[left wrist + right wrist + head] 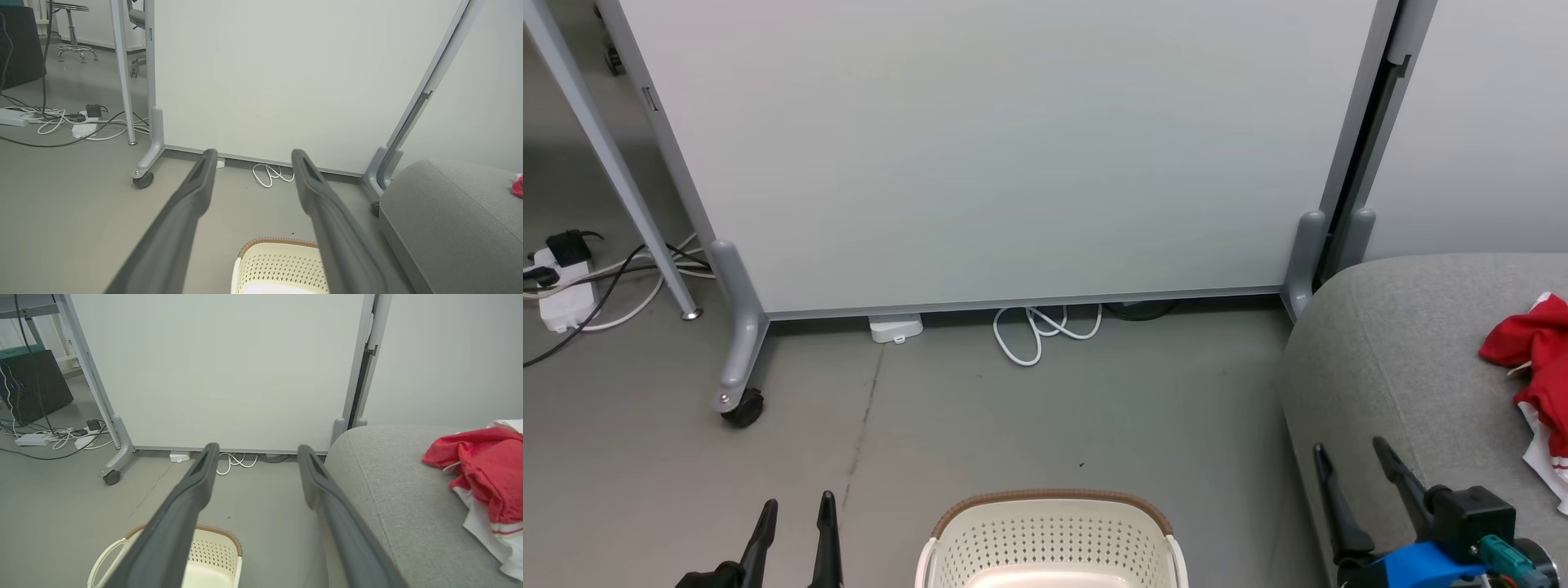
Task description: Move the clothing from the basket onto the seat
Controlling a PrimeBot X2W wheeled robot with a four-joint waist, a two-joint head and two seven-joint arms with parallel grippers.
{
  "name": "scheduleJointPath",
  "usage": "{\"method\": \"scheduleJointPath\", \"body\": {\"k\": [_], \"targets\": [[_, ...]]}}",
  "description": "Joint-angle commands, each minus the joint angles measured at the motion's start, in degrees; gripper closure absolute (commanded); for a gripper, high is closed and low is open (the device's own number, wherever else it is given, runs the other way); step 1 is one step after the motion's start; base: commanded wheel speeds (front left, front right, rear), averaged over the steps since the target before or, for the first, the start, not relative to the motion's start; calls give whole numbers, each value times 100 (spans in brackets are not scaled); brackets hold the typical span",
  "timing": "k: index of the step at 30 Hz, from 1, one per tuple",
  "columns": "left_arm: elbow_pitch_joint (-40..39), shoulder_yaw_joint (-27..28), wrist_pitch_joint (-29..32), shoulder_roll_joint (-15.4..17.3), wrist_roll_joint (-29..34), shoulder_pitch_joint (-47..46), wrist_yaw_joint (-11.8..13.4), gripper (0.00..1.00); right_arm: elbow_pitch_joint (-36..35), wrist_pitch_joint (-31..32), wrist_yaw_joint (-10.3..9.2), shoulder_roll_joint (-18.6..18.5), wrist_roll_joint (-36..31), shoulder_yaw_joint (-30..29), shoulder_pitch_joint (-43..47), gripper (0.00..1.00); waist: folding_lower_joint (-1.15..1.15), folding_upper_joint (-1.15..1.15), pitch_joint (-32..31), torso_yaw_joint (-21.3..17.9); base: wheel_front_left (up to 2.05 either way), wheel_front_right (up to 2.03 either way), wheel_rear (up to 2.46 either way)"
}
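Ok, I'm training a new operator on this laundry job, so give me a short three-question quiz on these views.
1. True or false: the red clothing lies on the seat.
2. The left gripper and the right gripper are: A both open, B both shut, C one open, one shut?
3. Fill in: the basket stands on the ____.
Key: 1 true; 2 A; 3 floor.
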Motion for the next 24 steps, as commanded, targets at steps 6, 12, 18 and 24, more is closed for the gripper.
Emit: {"method": "scheduleJointPath", "body": {"k": [6,12,18,24], "targets": [[169,-29,-15,59,-3,-171,-13,0,61,-40,3,15,81,89,68,0,0,0,42,-12,0,0,0],[234,-51,-15,57,-37,-232,-13,0,86,-45,3,15,123,121,48,0,0,0,101,-59,0,0,0],[205,-91,-15,41,-26,-263,-13,0,99,-45,3,15,158,139,60,0,0,0,131,-104,0,0,0],[195,-121,-15,31,-46,-283,-13,0,109,-66,3,16,201,151,65,0,0,0,163,-125,0,0,0]]}}
